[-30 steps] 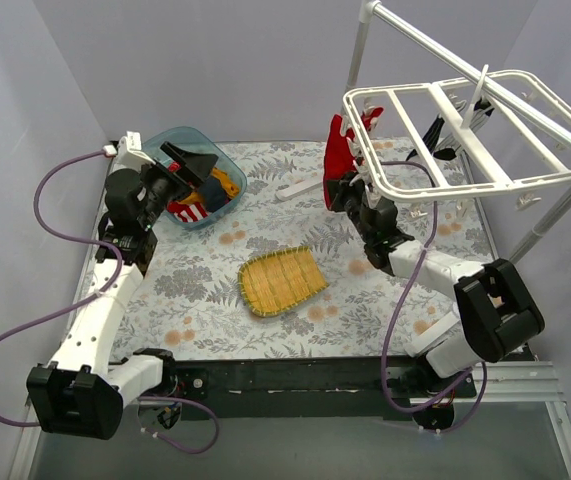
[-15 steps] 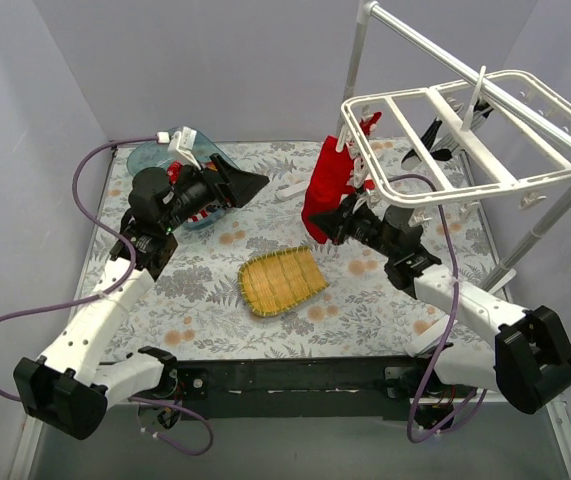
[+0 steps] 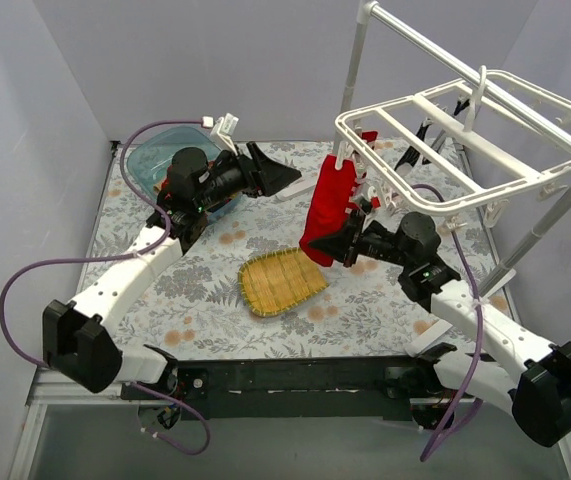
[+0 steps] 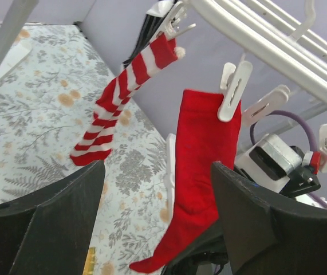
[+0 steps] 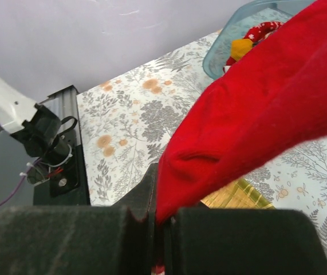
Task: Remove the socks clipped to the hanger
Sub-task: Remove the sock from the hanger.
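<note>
The white grid hanger (image 3: 435,150) hangs tilted from the pole stand at the back right. A plain red sock (image 3: 327,205) hangs from a clip at its near left corner; it also shows in the left wrist view (image 4: 200,166) and the right wrist view (image 5: 255,120). My right gripper (image 3: 327,250) is shut on the red sock's toe end. A red-and-white striped sock (image 4: 123,103) hangs clipped beyond it. Dark socks (image 3: 427,135) hang further back. My left gripper (image 3: 283,176) is open, raised and facing the red sock from the left, not touching it.
A clear blue tub (image 3: 157,160) holding removed socks stands at the back left behind the left arm. A yellow woven mat (image 3: 280,280) lies mid-table. The white pole stand (image 3: 545,230) rises at the right. The hanger frame tilts low over the right half.
The left gripper has swung right from the tub toward the hanger. The right gripper has pulled the red sock's toe up and toward the front; the hanger has tilted.
</note>
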Controlling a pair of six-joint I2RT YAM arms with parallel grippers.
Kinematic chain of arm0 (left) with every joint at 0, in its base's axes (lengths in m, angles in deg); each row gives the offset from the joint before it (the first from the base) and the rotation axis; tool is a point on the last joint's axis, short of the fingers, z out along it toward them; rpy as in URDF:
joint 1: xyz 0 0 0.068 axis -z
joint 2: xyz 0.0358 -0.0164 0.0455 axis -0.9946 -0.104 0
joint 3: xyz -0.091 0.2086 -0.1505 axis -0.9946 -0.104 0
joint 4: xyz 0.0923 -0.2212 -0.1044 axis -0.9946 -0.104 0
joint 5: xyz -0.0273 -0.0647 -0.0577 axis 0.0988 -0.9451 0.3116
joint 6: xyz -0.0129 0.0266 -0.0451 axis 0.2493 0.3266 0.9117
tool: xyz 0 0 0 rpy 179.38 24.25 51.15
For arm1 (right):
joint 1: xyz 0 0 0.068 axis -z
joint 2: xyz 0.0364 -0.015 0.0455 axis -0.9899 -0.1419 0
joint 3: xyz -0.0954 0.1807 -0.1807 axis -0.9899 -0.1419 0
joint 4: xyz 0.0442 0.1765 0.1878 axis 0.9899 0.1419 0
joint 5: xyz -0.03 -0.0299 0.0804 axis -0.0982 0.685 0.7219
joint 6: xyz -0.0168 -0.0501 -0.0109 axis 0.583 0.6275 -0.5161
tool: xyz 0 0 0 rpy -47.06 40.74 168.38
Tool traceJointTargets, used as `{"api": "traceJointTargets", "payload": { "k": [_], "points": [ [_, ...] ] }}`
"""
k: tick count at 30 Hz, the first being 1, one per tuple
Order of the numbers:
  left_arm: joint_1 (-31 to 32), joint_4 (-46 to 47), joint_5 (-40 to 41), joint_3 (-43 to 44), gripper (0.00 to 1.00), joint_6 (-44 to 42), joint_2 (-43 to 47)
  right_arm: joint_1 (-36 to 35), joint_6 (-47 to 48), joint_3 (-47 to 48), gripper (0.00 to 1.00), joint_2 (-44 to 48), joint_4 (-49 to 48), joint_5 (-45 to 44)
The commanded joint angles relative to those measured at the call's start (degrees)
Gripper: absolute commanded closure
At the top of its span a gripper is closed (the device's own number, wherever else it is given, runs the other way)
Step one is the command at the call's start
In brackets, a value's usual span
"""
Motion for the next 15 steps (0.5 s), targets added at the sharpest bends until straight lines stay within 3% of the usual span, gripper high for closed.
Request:
{"api": "traceJointTargets", "payload": {
  "k": [1, 15],
  "points": [
    [0.4, 8.5, -6.1, 4.6, 0.27, 5.3, -3.3, 0.0, -0.7, 0.0, 0.99, 2.6, 1.3, 5.8],
    [1.8, 24.5, -15.1, 13.0, 0.22, 18.9, -16.0, 0.1, -8.8, -1.2, 0.99, 6.8, -4.3, 13.8]
  ]
}}
